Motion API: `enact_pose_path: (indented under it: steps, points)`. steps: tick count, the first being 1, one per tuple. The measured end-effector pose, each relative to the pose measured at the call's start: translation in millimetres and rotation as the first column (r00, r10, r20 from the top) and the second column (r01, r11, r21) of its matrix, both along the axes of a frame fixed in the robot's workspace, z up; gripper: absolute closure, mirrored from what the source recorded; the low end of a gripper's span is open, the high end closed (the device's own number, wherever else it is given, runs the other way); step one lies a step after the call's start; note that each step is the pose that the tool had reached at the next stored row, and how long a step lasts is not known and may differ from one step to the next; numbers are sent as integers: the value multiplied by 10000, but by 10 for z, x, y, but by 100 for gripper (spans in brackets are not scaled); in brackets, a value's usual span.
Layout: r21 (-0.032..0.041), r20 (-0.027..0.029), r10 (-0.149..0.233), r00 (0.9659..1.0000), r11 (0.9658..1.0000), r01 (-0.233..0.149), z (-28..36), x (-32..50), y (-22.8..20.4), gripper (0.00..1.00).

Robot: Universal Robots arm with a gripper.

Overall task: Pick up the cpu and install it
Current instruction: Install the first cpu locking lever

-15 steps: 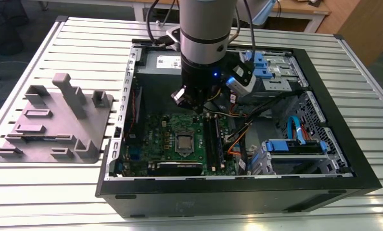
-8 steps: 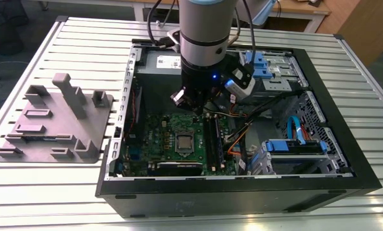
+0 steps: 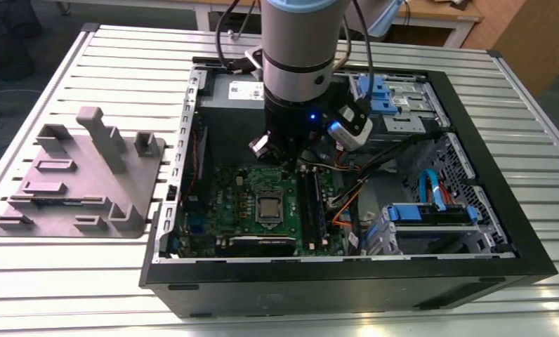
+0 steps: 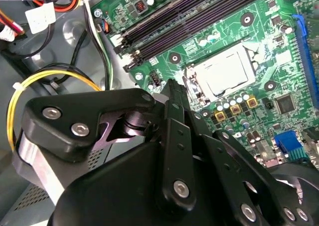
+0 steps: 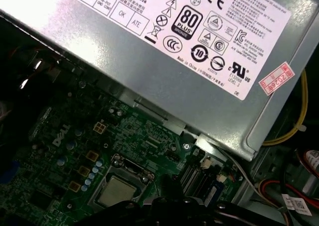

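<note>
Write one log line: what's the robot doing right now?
cpu seated in motherboard socket | gripper above board, holding nothing | holder tray beside case

Bright overhead light, glare on the cpu (image 4: 227, 71), dim case interior (image 3: 225, 151)

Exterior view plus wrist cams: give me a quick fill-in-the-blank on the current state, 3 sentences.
1. The cpu lies in the socket on the green ____.
2. The claw hangs above the board inside the open black ____.
3. In the exterior view, the grey holder tray sits on the table at the case's ____.

Missing words: motherboard; case; left
</note>
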State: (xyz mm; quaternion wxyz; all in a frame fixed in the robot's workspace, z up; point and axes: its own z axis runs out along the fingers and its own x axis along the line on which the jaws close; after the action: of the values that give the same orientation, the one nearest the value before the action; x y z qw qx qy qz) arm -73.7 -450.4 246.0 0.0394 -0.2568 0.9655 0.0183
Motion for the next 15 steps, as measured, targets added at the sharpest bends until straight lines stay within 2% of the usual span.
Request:
enact_pose_path:
  steps: [8,15]
  points:
    - [0,0,-162,9999,9999,162,-25,-2,-102,89]
    - [-7,1,-787,9969,9969,787,-48,-2,-108,89]
